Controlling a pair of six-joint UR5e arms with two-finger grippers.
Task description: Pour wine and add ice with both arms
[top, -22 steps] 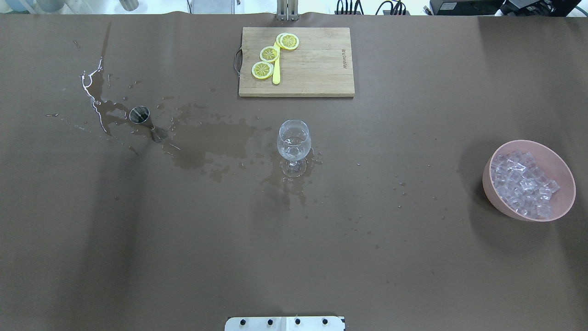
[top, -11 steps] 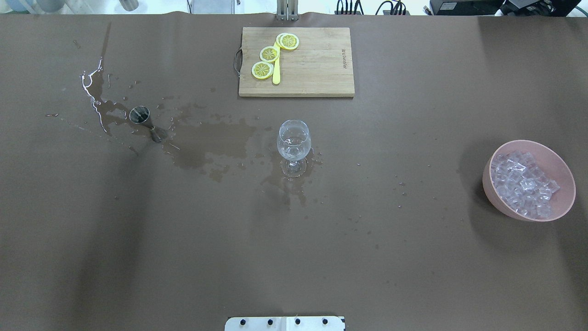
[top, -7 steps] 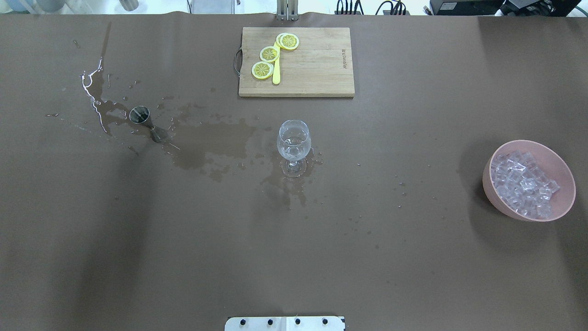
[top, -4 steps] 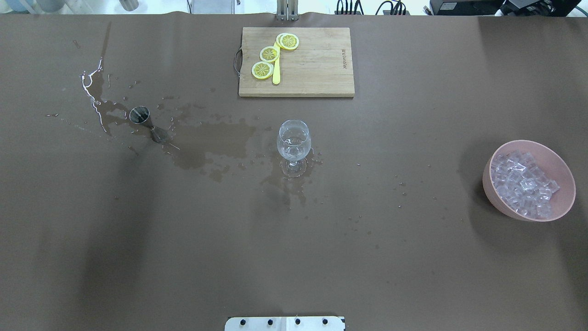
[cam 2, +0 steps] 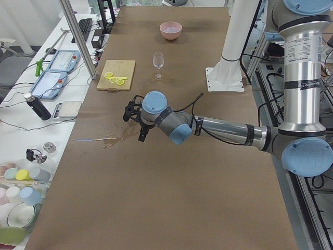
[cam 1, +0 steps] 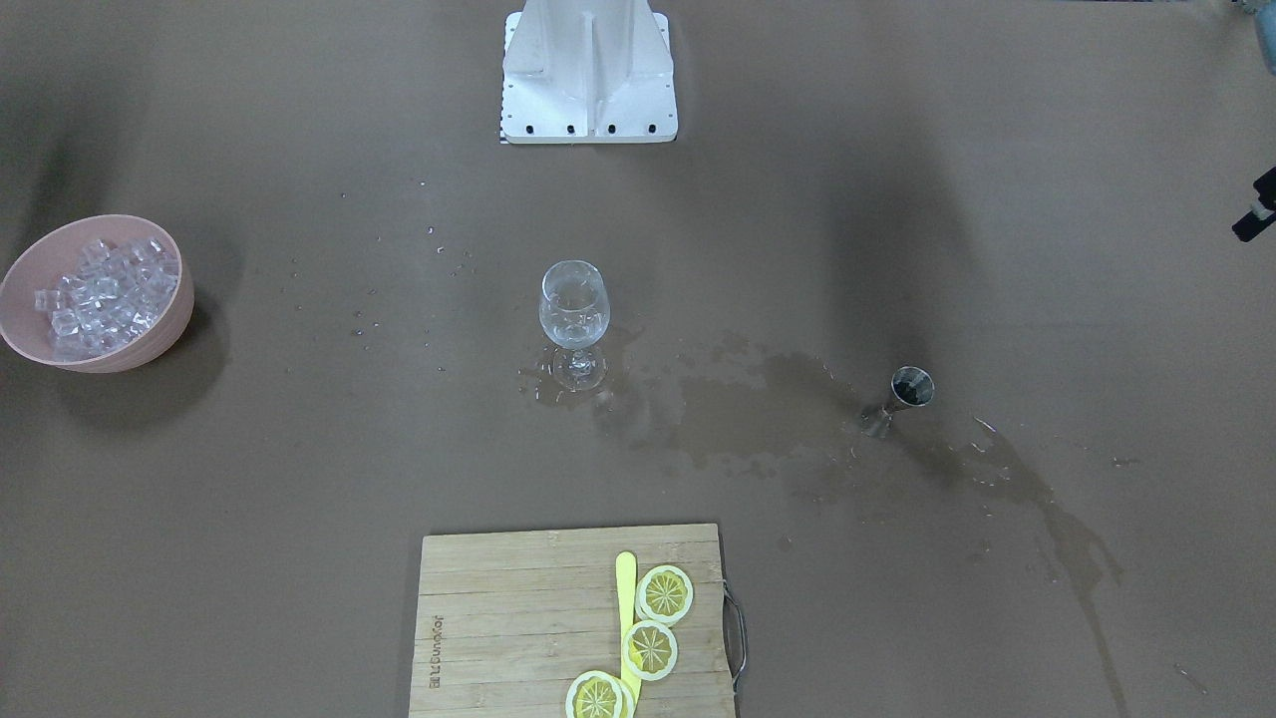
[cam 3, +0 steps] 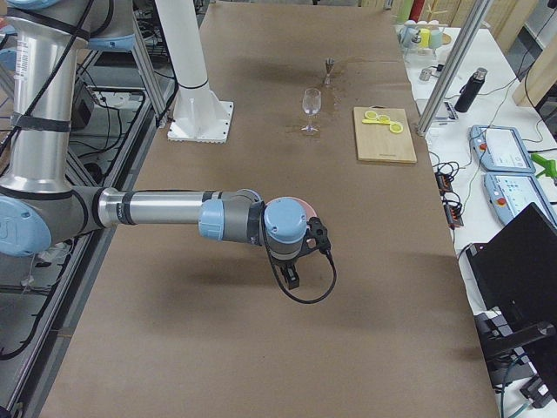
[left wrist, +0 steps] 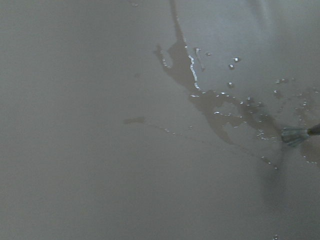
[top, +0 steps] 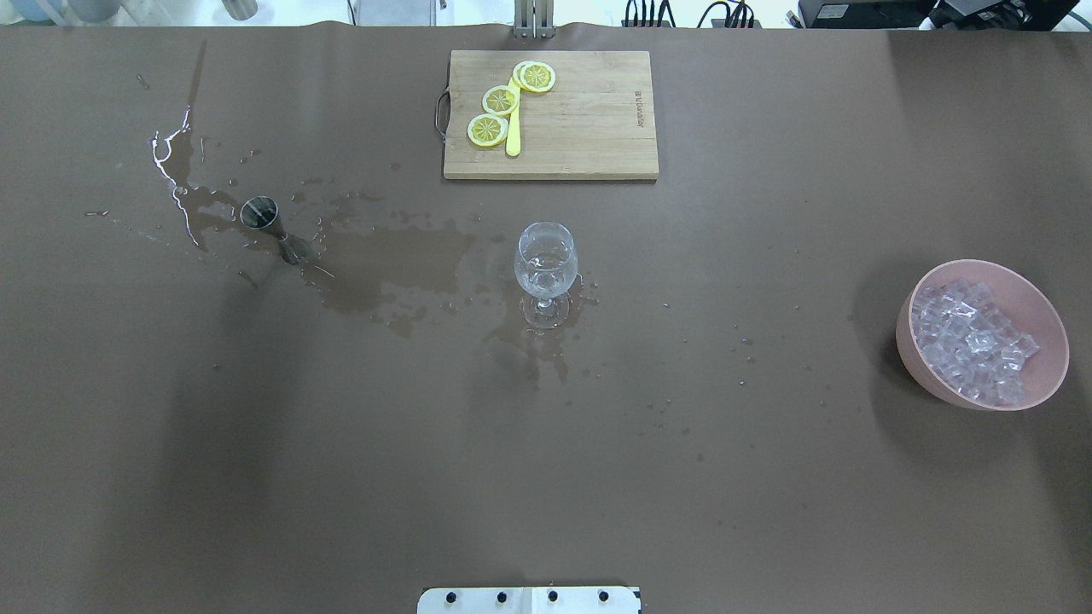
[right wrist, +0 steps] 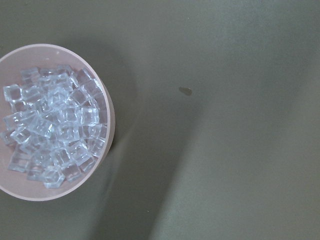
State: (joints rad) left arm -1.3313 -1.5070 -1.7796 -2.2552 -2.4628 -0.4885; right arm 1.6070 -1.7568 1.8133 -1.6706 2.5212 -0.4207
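Observation:
A clear stemmed glass (top: pixel 546 260) stands mid-table in a wet patch, with something clear in its bowl. The ice (top: pixel 972 341) fills a pink bowl (top: pixel 1054 328) at the right; the right wrist view looks straight down on the ice (right wrist: pixel 55 125). A steel jigger (top: pixel 260 213) stands upright at the left, amid spilled liquid. My left gripper (cam 2: pixel 134 122) hovers to the left of the spill at the table's left end. My right gripper (cam 3: pixel 293 277) hangs to the right of the pink bowl. Both show only in the side views, and they are open.
A wooden cutting board (top: pixel 589 128) with lemon slices (top: pixel 499 101) and a yellow knife lies at the table's far edge. Spilled liquid (top: pixel 392 264) spreads between jigger and glass. The white robot base (cam 1: pixel 588 70) stands at the near edge.

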